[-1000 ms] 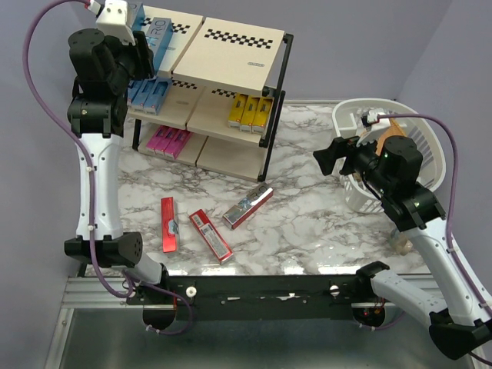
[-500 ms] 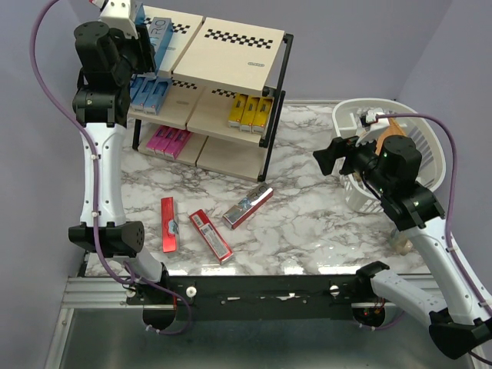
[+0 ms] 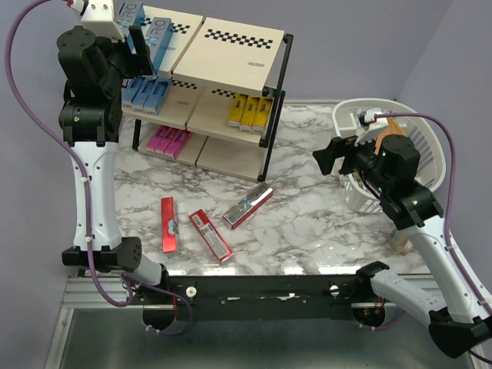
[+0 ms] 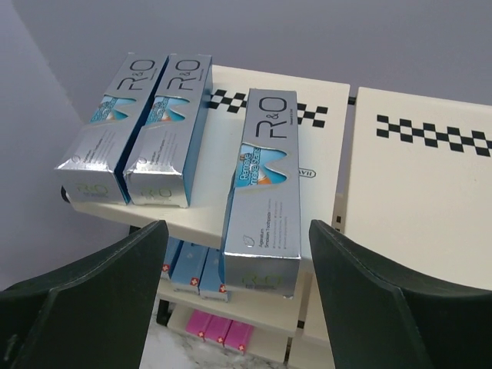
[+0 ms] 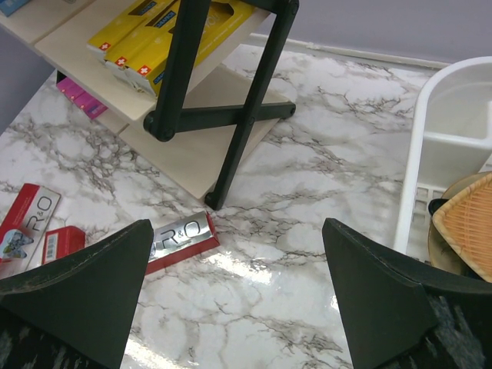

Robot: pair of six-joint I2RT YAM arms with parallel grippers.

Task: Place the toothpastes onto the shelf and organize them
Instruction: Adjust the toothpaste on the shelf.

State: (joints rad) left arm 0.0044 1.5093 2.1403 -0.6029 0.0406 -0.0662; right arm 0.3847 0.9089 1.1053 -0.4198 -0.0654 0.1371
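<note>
The shelf point(image 3: 234, 54) stands at the back left. Three silver-teal toothpastes lie on its top left board: two side by side point(image 4: 142, 131) and a third point(image 4: 261, 207) to their right, jutting a little over the front edge. My left gripper point(image 4: 237, 231) is open just in front of that third box, a finger on either side and not touching it. Blue point(image 3: 150, 92), yellow point(image 3: 251, 111) and pink point(image 3: 169, 142) boxes stand on some of the lower boards. On the table lie two red boxes point(image 3: 167, 224), point(image 3: 211, 235) and a silver-red one point(image 5: 181, 238). My right gripper point(image 5: 238, 227) hovers open above the table.
A white plastic basket point(image 3: 415, 131) stands at the back right, beside my right arm, with a wicker item point(image 5: 469, 231) inside. The shelf's black cross-braced leg point(image 5: 231, 115) rises in front of the right gripper. The top right board point(image 4: 415, 207) holds no boxes.
The left gripper has opened and let go of the third silver-teal box on the top board, and the arm has drawn back a little to the left. The right arm has not moved.
</note>
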